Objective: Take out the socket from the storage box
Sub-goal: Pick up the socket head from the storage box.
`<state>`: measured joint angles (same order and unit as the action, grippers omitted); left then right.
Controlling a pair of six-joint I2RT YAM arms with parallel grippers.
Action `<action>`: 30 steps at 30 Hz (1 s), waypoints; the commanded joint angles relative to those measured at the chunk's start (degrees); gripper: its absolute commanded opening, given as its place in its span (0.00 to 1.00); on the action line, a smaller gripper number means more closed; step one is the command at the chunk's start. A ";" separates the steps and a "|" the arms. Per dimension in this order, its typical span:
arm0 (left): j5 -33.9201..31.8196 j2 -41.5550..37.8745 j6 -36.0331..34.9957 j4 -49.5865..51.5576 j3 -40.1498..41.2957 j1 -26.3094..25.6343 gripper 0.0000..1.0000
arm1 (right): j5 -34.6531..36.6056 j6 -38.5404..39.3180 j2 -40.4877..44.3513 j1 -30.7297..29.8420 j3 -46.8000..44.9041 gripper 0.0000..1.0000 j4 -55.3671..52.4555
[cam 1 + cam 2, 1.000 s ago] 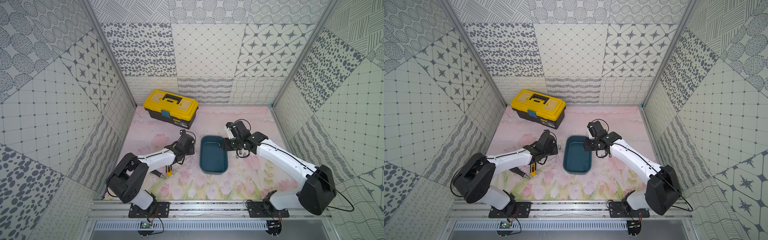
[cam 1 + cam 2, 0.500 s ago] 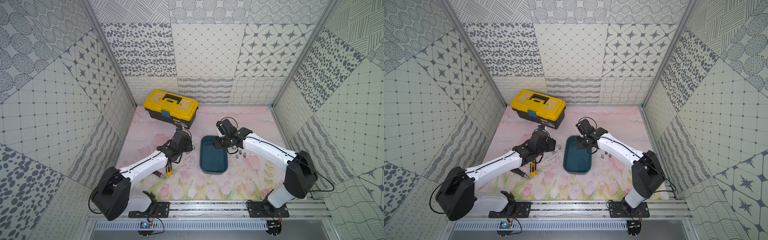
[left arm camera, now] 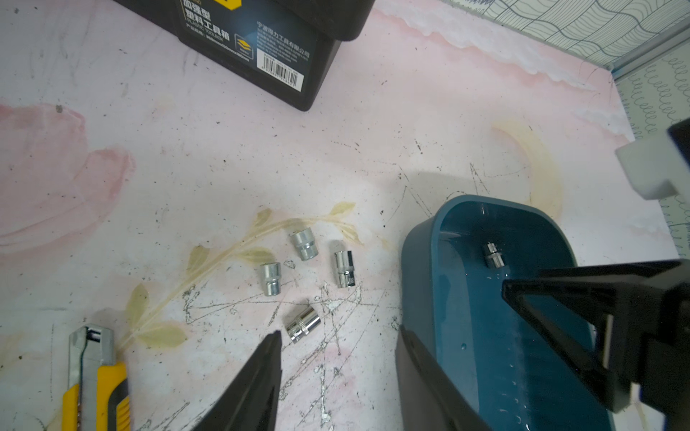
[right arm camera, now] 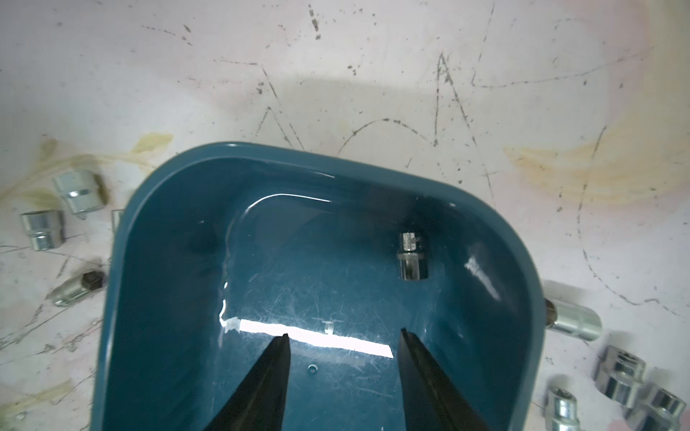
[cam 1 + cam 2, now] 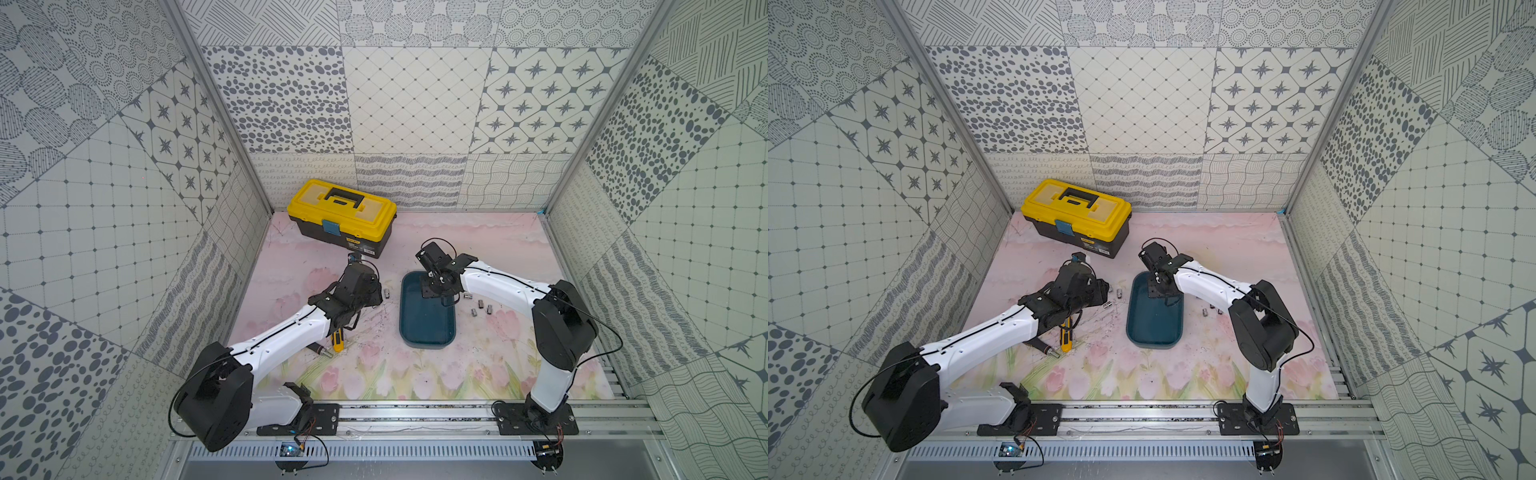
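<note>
Socket (image 4: 410, 257) lies alone in storage box (image 4: 231, 147), centre frame in both top views. Right gripper (image 4: 344, 333) has swung back over it from the table (image 5: 498, 249), jaws apart, empty. Left gripper (image 3: 338, 331) parted too, seemingly just emptied. Several picks left, likely.

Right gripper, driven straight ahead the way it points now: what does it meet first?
Probably the storage box floor, short of its far wall; the socket sits slightly off that line. Depth is unclear.
</note>
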<state>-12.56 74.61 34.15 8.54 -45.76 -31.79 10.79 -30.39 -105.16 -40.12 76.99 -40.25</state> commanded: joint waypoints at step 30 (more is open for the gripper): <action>3.05 -0.76 -0.97 0.39 -0.54 0.57 0.56 | 1.01 -0.55 -9.78 2.26 6.50 0.66 -2.06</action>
<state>-10.63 74.17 33.80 8.88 -45.78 -31.70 12.01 -30.30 -113.84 -38.09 81.97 -42.11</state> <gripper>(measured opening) 0.558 0.661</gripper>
